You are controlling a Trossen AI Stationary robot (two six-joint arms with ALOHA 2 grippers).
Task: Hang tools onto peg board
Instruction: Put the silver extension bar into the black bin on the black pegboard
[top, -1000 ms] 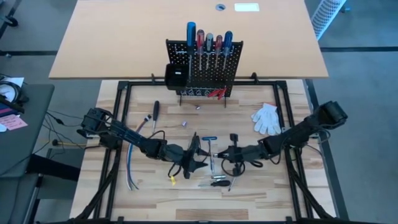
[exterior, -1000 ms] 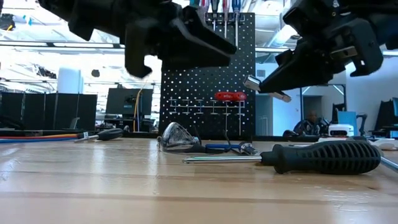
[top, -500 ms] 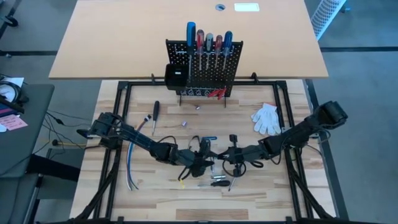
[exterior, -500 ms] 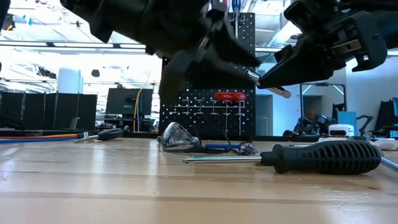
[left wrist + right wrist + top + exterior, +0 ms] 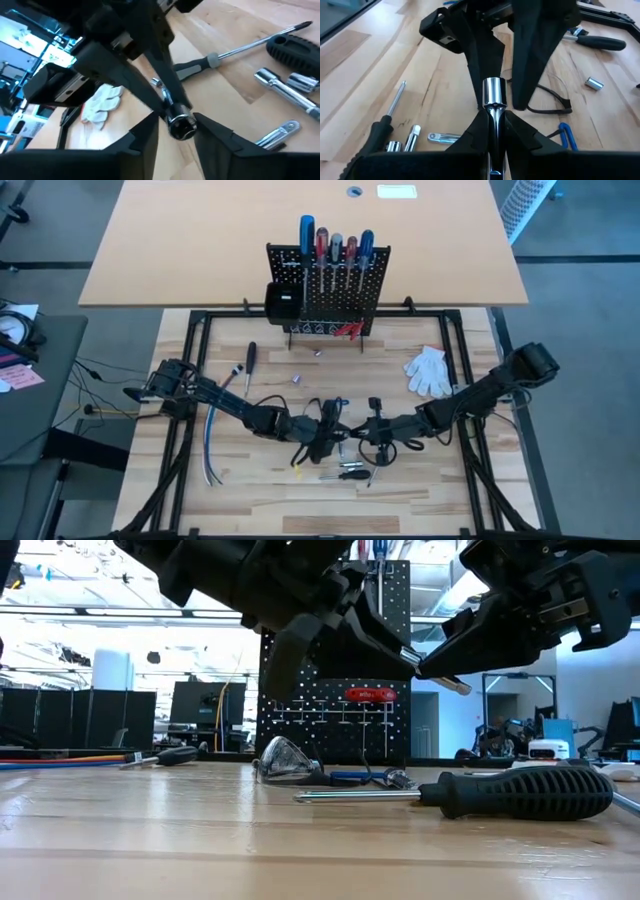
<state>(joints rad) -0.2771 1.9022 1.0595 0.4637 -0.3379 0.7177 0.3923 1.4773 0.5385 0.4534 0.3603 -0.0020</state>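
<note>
Wooden bench (image 5: 250,500), near the middle: right gripper (image 5: 492,117) clamps a silver socket driver (image 5: 494,97); left gripper (image 5: 180,127) fingers bracket its socket end.

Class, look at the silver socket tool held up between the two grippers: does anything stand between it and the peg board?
Nothing visible does. The silver socket tool hangs above the table, and only tools, safety glasses and small bits lie flat on the wood before the peg board.

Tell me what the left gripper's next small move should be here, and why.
Probably finish closing the left gripper on the silver socket tool. The right gripper holds that tool's shaft above the table, and the left fingers already flank its round head without clearly pinching it.
</note>
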